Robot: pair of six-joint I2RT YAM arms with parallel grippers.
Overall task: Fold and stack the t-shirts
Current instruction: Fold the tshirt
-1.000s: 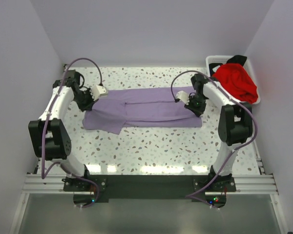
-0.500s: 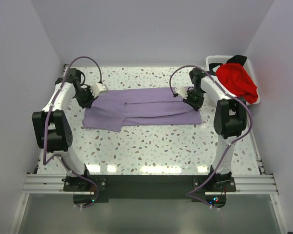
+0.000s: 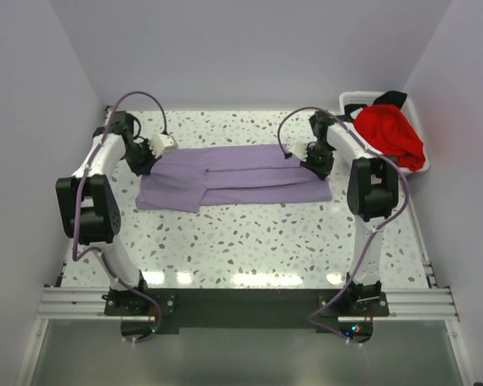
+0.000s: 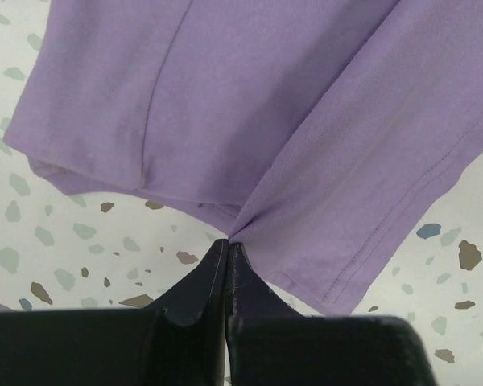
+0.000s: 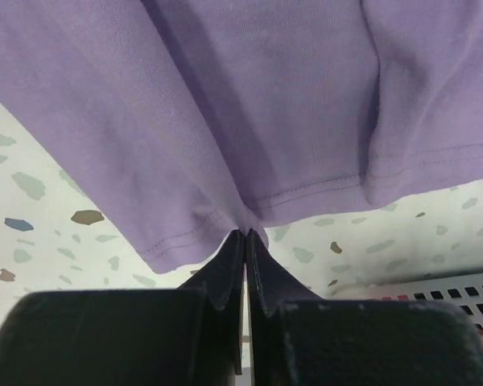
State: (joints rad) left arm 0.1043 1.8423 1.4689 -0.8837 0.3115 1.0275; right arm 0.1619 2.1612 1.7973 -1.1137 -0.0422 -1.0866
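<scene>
left gripper [image 4: 227, 245]: black fingers were pressed together with no gap, pinching a small pucker at the left edge of the lavender t-shirt [image 3: 241, 178]; creases fanned out from the tips.
right gripper [image 5: 245, 235]: fingers were likewise closed tight, nipping the stitched hem of the same shirt at its right end, where a little cloth bunched at the tips.
lavender t-shirt: lay flat across the far middle of the table [image 3: 249, 241], its long side running left to right, drawn out between the two grippers; it was folded lengthwise, with layered edges running along it, and a flap jutted toward the near side at its left end.
left arm [image 3: 97, 173]: reached up the left side of the table, its wrist bent in to the middle of the shirt's left edge.
right arm [image 3: 362, 173]: reached up the right side, its wrist bent in to the middle of the shirt's right edge.
red t-shirt [image 3: 390, 133]: sat heaped in the white basket [image 3: 352, 102], spilling over its near rim.
black t-shirt [image 3: 393, 98]: only a bit showed, at the far side of the basket behind the red one.
white basket: stood at the far right corner, just right of the right arm; its perforated wall showed in the right wrist view.
table: white top flecked with grey and brown chips, seen under the shirt's edges in both wrist views.
</scene>
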